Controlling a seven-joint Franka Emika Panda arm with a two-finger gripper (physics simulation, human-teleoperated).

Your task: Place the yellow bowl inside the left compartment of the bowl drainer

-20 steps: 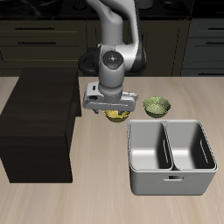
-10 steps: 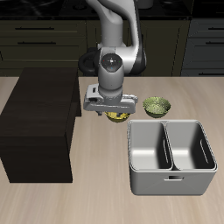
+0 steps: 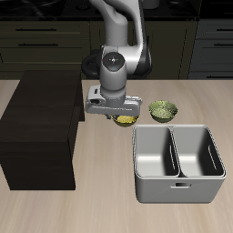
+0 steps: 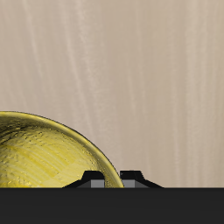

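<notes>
- Two small bowls sit on the pale wooden table [image 3: 91,209] behind the drainer: the bright yellow-gold mottled bowl [image 3: 126,119] I am after, and an olive-green bowl [image 3: 163,110] a little apart from it, farther toward the drainer's other end.
- I have the Franka arm's two-finger gripper [image 3: 115,115] right over the yellow bowl, whose rim peeks out from under the hand on the side facing the drainer.
- From the wrist camera I see the yellow bowl's [image 4: 48,153] curved rim and mottled inside close up, with bare tabletop [image 4: 131,70] beyond it.
- The fingers stand nearly closed on the yellow bowl's rim and have hold of the bowl; their dark tips show at the wrist picture's edge.
- The large light-grey metal bowl drainer [image 3: 178,187] with two deep wells stands nearer the table's front edge, just beside the bowl but not touching it.
- The dark brown-black box [image 3: 38,132] stands on the gripper's other side.
</notes>
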